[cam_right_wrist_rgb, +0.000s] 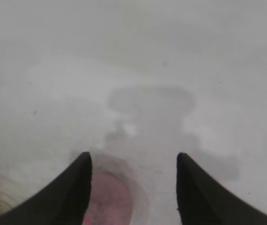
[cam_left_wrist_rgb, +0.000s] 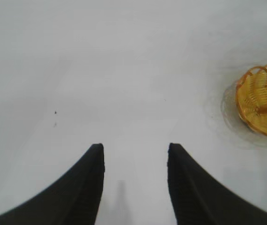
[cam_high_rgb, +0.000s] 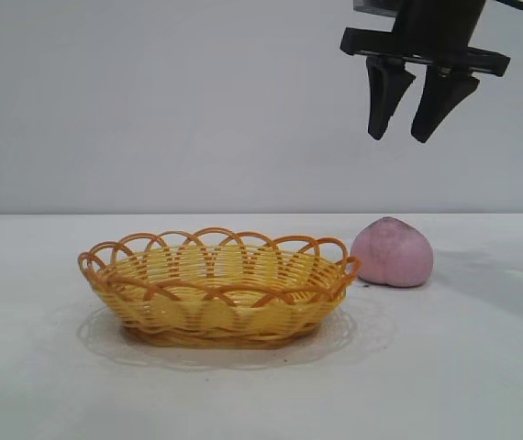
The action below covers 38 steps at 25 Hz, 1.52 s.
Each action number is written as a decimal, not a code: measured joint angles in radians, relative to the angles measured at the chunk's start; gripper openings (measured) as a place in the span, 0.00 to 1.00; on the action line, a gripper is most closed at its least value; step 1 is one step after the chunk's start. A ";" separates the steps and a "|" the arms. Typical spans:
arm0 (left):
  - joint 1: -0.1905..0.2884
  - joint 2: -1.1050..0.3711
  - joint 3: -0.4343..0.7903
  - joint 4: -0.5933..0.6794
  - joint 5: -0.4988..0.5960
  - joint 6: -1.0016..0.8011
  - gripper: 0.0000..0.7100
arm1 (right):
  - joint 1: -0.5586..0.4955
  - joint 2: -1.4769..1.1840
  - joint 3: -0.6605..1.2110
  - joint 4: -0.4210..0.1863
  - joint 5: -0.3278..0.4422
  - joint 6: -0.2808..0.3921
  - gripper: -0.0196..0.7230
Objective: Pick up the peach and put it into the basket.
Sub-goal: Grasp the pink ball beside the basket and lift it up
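The dusty-pink peach lies on the white table just right of the basket, a shallow yellow wicker oval with an orange looped rim, close to its rim. My right gripper hangs open and empty well above the peach. In the right wrist view the peach shows below, beside one finger, with my right gripper open. My left gripper is open and empty over bare table; it is out of the exterior view. The basket shows far off in the left wrist view.
The white table spreads around the basket and peach, with a plain grey wall behind. The right gripper's shadow falls on the table beyond the peach.
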 joint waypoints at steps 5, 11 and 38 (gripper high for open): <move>0.000 -0.182 0.065 0.004 0.186 -0.007 0.45 | 0.000 0.000 0.000 0.019 0.000 -0.008 0.54; 0.000 -0.251 0.078 0.008 0.220 -0.007 0.45 | 0.000 0.019 0.000 0.048 0.019 -0.027 0.54; 0.216 -0.514 0.078 -0.033 0.232 -0.004 0.45 | 0.024 0.176 -0.010 0.097 0.187 -0.129 0.03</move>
